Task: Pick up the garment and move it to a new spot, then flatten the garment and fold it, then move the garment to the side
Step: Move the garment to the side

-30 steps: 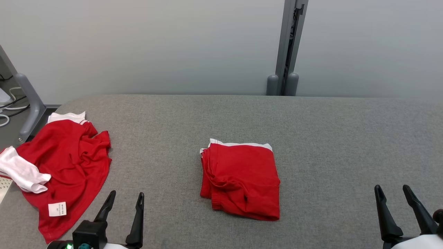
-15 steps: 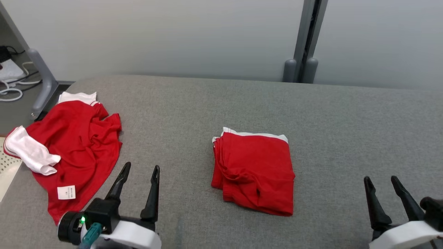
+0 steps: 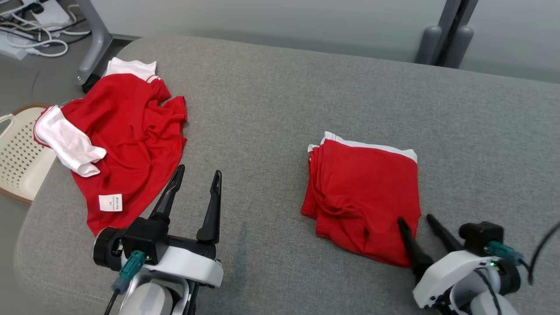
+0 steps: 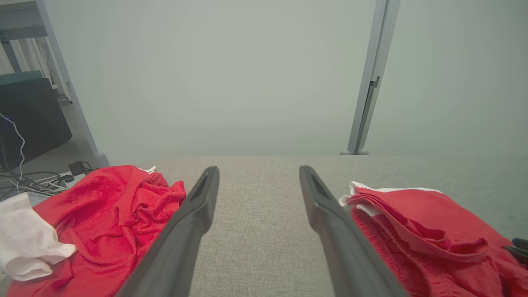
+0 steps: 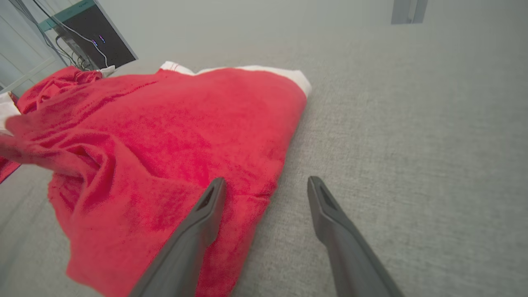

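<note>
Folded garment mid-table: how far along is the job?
Done: the folded garment lies in a neat red stack on the table. In hand: the open right gripper sits at its near corner; the left gripper is open too. Left: moving it aside; the crumpled garment lies unfolded.

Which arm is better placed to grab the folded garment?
Right. The right gripper is open at the near corner of the folded garment; the left gripper points at bare table beside it.
</note>
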Controlling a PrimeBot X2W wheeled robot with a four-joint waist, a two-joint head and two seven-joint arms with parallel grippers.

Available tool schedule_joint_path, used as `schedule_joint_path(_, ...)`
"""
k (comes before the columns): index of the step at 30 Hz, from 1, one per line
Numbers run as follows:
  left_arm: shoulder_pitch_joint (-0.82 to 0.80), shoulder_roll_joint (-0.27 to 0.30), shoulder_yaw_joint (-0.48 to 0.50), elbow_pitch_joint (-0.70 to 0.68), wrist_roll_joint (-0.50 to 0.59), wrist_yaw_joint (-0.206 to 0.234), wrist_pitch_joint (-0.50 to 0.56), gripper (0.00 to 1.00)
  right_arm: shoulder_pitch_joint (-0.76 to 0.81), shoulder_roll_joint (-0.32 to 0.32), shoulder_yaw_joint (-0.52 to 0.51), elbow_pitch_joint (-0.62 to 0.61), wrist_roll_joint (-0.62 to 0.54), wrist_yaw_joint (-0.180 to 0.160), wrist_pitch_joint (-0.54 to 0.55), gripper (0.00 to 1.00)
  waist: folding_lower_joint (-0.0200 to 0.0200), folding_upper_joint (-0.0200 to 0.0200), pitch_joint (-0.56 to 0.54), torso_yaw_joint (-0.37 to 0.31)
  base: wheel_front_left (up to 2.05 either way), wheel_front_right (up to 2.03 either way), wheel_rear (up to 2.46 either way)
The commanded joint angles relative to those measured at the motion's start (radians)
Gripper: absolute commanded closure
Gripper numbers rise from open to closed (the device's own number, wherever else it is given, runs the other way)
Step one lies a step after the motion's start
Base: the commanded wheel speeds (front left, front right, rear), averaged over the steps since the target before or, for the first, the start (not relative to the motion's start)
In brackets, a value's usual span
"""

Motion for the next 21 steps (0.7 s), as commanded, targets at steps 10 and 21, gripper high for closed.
schedule_joint_path(10,-0.033,0.0,0.012,0.028,0.007,-0.007,-0.019,0.0,-0.079,-0.004,0.167,0.182,0.143,0.0,0.028,0.57,0.0,0.0,0.022,-0.007,0.0,0.0,0.0)
schedule_joint_path(21,-0.006,0.01,0.025,0.036,0.004,-0.005,-0.024,0.0,-0.168,-0.091,0.276,0.198,0.214,0.0,-0.032,1.0,0.0,0.0,-0.003,-0.088,0.0,0.0,0.0)
